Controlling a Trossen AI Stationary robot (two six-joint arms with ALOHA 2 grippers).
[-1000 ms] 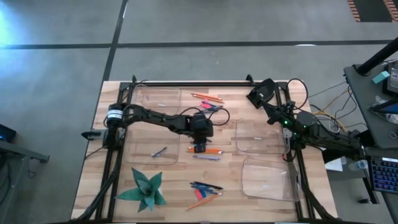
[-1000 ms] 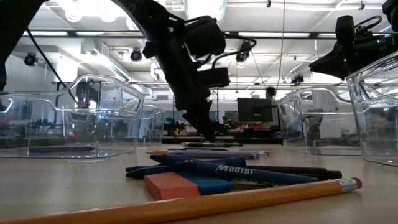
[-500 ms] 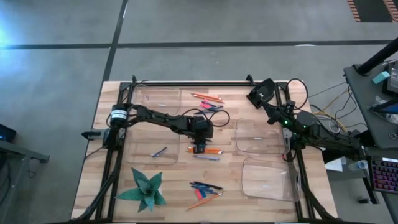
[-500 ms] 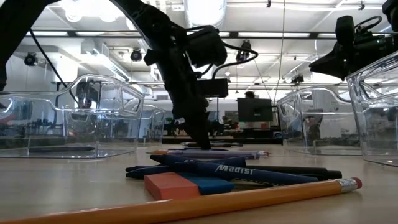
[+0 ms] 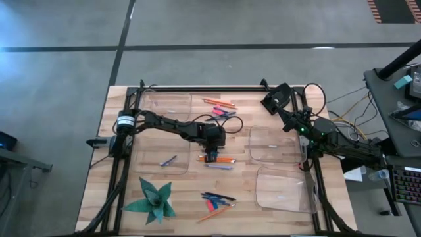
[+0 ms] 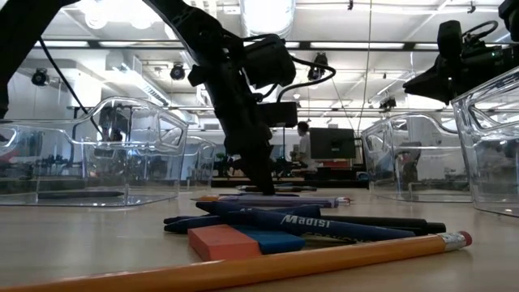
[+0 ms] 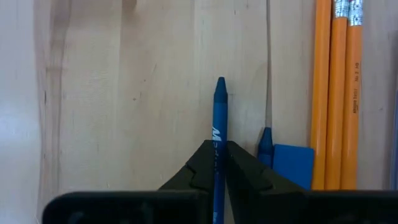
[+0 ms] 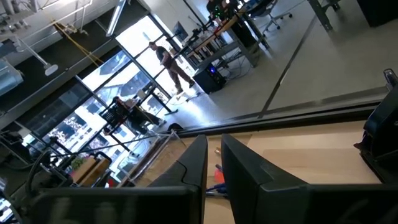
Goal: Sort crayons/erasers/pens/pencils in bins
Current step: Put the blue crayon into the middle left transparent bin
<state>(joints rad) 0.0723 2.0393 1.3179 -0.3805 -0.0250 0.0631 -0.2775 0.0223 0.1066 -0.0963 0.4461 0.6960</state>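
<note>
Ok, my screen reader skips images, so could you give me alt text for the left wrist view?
The left pincer is shut on a blue crayon lying on the wooden table. Beside it lie a second blue crayon, a blue eraser and three orange pencils side by side.

Left arm is working mid-table, right arm is waiting.
The left gripper (image 7: 219, 163) is pointing down at the tabletop, fingers pinching closed; the right gripper (image 5: 277, 99) is hanging raised near the far right corner, fingers nearly together.
</note>
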